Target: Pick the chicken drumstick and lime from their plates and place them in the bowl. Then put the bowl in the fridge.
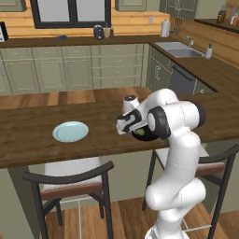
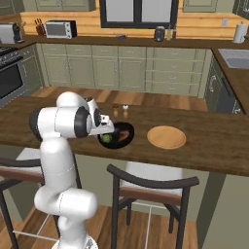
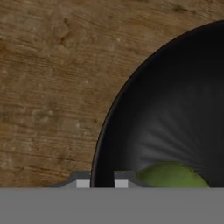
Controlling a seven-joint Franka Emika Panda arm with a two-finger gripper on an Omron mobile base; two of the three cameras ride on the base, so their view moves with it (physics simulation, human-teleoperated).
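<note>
Left base view: white arm bent low over the wooden counter (image 1: 28, 149), hand down at the black bowl (image 1: 148, 135), mostly hidden behind the forearm. A sliver of green, the lime (image 1: 140, 132), showing inside the bowl. Pale blue plate (image 1: 70, 131) bare, well to the left of the bowl on the same counter. Two chairs tucked below the counter edge. Sink (image 1: 179, 49) far back on the right.

Right base view: bowl (image 2: 118, 136) on the counter just right of the arm's wrist, holding both the lime (image 2: 107, 138) at its left side and the reddish chicken drumstick (image 2: 124, 135) at its right. Orange-tan plate (image 2: 167, 137) bare, just beside the bowl on the right, apart from it. Two small shakers (image 2: 120, 108) behind the bowl. Gripper itself hidden by the hand here.

Hand view: looking straight down on the bowl's rim (image 3: 114, 105) with wood grain to the left. Gripper (image 3: 102, 183) straddling the rim at the bottom edge, one fingertip (image 3: 82, 182) outside over the counter, the other inside the bowl, narrowly apart with the rim between; cannot tell whether the pads press on it. Lime (image 3: 173, 176) inside the bowl, just right of the inner fingertip
</note>
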